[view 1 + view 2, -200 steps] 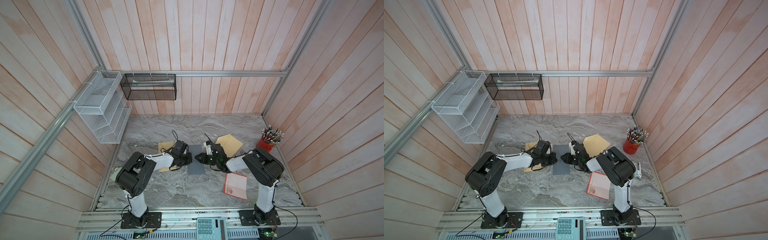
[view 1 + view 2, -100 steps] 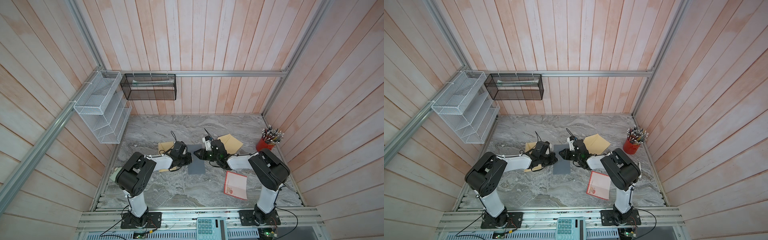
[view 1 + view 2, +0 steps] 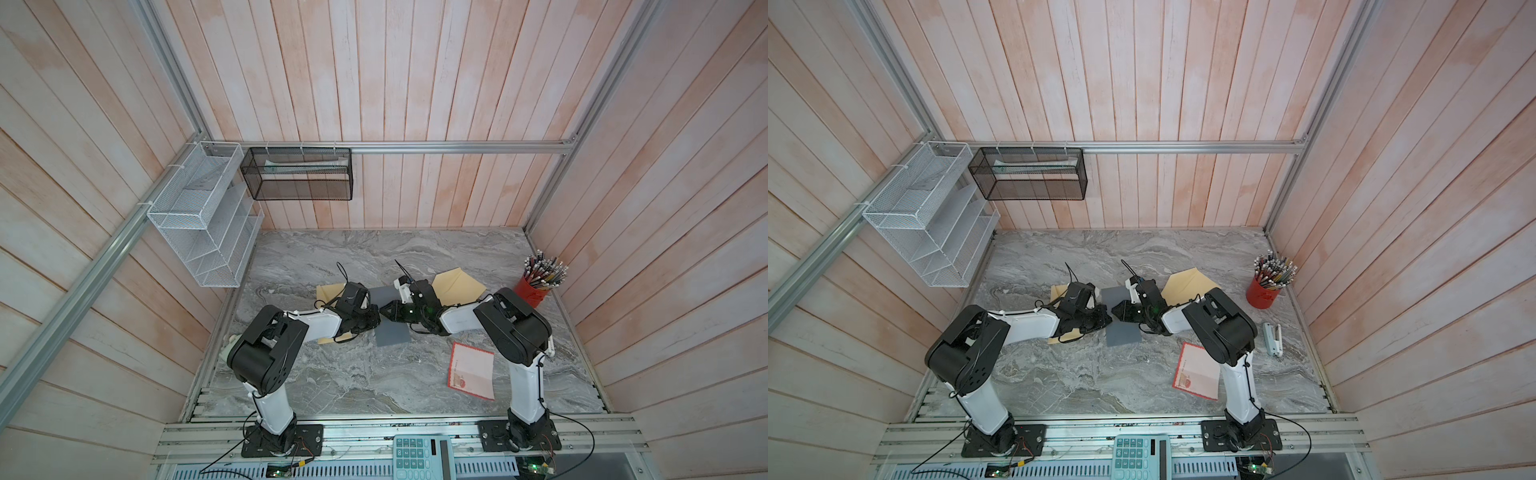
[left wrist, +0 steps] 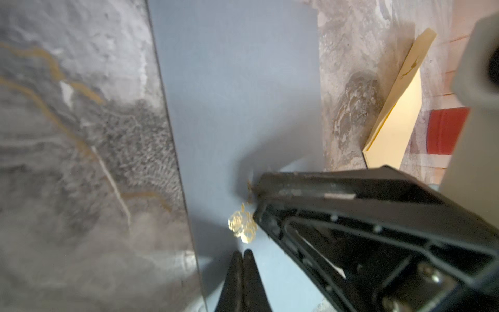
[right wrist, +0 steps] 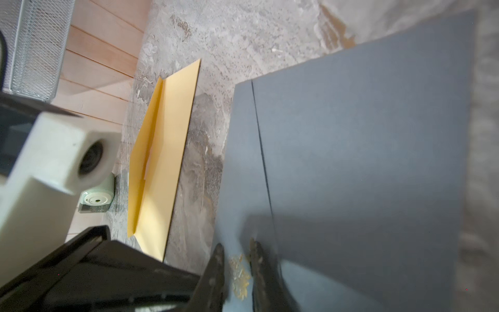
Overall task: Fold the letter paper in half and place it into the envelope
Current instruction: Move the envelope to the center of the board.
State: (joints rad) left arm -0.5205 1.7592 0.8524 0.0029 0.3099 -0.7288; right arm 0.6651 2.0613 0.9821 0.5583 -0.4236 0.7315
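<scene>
The grey letter paper (image 3: 391, 333) (image 3: 1123, 335) lies mid-table, one layer over another with their edges slightly offset (image 5: 351, 151). My left gripper (image 4: 243, 254) (image 3: 376, 322) is shut, its tips pressing on the paper (image 4: 237, 94) near a yellowish smear. My right gripper (image 5: 237, 254) (image 3: 385, 311) faces it, fingers a little apart and resting on the paper astride that smear. One tan envelope (image 3: 328, 291) (image 5: 162, 162) lies under the left arm. Another envelope (image 3: 457, 282) (image 4: 397, 118) lies behind the right arm.
A red-bordered sheet (image 3: 471, 370) lies at the front right. A red pencil cup (image 3: 534, 291) stands by the right wall, with a stapler (image 3: 1273, 338) in front of it. A pencil sharpener (image 5: 94, 201) sits at the left. Mesh racks (image 3: 199, 216) hang on the walls.
My right gripper has shifted along the paper toward the left gripper, and its fingers have narrowed slightly. The left gripper has stayed in place, shut.
</scene>
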